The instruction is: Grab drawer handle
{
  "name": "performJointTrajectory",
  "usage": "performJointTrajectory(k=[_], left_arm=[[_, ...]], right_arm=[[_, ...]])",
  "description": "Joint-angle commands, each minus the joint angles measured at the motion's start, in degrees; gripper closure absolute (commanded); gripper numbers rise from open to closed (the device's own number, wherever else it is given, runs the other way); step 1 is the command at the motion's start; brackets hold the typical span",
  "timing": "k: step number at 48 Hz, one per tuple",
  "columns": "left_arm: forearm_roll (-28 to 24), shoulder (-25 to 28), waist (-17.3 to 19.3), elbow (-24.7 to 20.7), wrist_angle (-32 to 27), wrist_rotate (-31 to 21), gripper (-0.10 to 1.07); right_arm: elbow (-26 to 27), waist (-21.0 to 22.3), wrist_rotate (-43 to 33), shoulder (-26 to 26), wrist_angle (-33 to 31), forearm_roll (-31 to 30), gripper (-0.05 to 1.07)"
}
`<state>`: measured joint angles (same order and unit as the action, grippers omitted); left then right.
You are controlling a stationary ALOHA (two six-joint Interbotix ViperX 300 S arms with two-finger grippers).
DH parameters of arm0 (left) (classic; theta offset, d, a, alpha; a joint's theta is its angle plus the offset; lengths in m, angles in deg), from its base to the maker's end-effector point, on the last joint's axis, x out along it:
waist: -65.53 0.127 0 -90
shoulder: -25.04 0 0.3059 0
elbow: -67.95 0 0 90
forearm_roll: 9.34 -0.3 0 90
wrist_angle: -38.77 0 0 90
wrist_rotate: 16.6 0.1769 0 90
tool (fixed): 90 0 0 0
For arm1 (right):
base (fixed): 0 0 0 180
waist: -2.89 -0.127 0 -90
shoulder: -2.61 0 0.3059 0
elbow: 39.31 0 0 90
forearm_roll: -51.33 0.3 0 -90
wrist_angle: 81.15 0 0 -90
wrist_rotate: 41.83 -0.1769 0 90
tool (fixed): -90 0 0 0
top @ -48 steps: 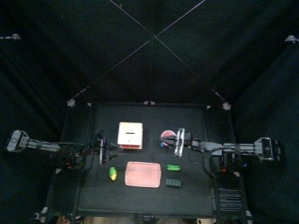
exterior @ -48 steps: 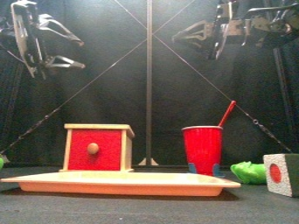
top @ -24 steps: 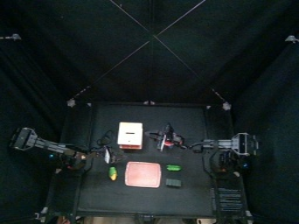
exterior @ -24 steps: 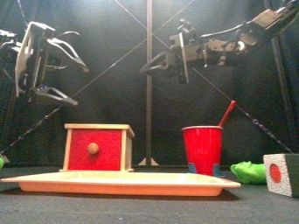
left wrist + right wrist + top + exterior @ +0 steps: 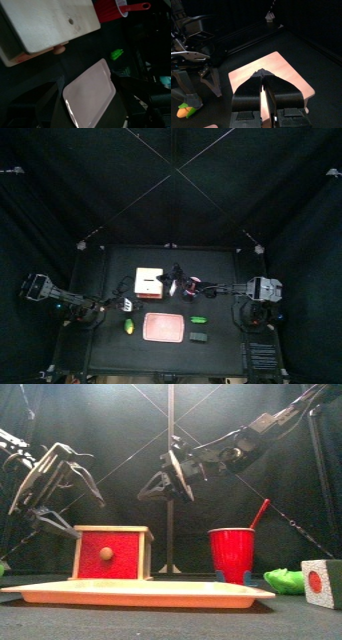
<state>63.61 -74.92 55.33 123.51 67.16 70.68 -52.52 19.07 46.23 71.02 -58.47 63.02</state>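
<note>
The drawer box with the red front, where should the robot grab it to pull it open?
Probably by the small round knob in the middle of the drawer unit's red front. It sticks out toward the tray, so open jaws could close around it, coming level from the front. The left gripper hangs open beside the box.

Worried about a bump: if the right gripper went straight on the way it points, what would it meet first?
Probably the flat top of the drawer unit, which lies just beyond the right gripper; depth is hard to judge.
</note>
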Motion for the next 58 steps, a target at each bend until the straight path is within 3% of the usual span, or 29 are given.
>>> performJointTrajectory(k=[1, 12, 28, 58], left_arm=[[1.14, 1.05, -0.09, -2.2, 1.76, -0.7, -0.06], [2.55, 3.69, 0.26, -3.08, 4.31, -1.32, -0.06], [4.66, 7.21, 2.02, -4.13, 4.31, -4.04, -0.06], [6.5, 11.43, 5.45, -6.94, 3.87, -4.31, -0.05]], right_arm=[[3.78, 0.97, 0.0, -0.44, -2.81, -0.18, 1.0], [7.65, 1.93, 0.09, -4.75, -7.56, -0.44, 1.0], [10.02, 2.9, 0.09, -6.42, -14.85, -0.88, 1.0], [10.28, 2.81, 0.0, -6.42, -16.26, -0.88, 1.0]])
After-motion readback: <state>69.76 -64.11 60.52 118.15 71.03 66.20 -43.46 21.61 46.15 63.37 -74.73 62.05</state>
